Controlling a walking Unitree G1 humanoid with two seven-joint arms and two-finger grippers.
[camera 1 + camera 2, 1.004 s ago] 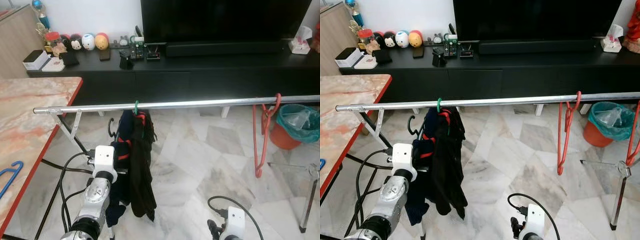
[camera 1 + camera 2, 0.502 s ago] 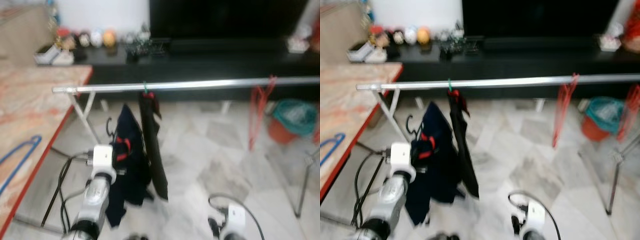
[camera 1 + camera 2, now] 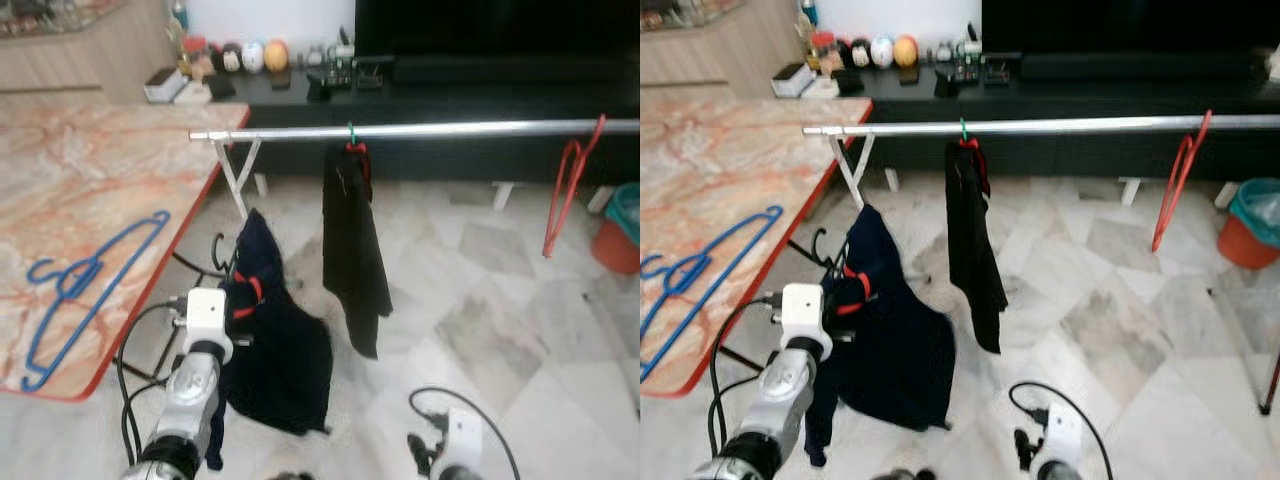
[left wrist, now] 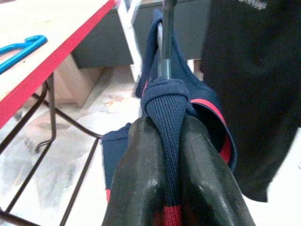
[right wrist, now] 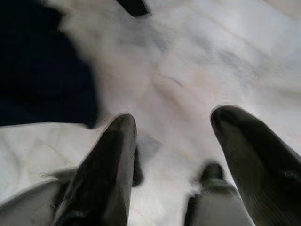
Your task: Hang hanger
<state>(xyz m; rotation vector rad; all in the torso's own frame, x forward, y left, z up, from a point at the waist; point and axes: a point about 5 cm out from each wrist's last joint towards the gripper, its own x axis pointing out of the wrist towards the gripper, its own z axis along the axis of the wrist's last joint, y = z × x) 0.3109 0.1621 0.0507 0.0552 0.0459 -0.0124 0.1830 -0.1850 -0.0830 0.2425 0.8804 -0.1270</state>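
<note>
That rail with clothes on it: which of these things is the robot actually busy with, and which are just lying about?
Part of the job:
- left gripper, shut on the navy garment with its black hanger hook
- metal rail

Lying about:
- black garment already hung
- red hanger
- blue hanger on the table
- orange bin

Rail [image 3: 420, 129] cut off at right edge. Bin [image 3: 622, 232] half cut by right edge. Hanger [image 4: 165, 33] hidden inside navy garment [image 3: 275, 345], only hook seen. Left gripper [image 4: 165, 155] fingertips masked by garment collar. Right arm [image 3: 452, 450] cut by bottom edge. Right wrist view blurred; floor [image 5: 197, 66] smeared. Shelf trinkets [image 3: 250, 55] too small to be identified.
</note>
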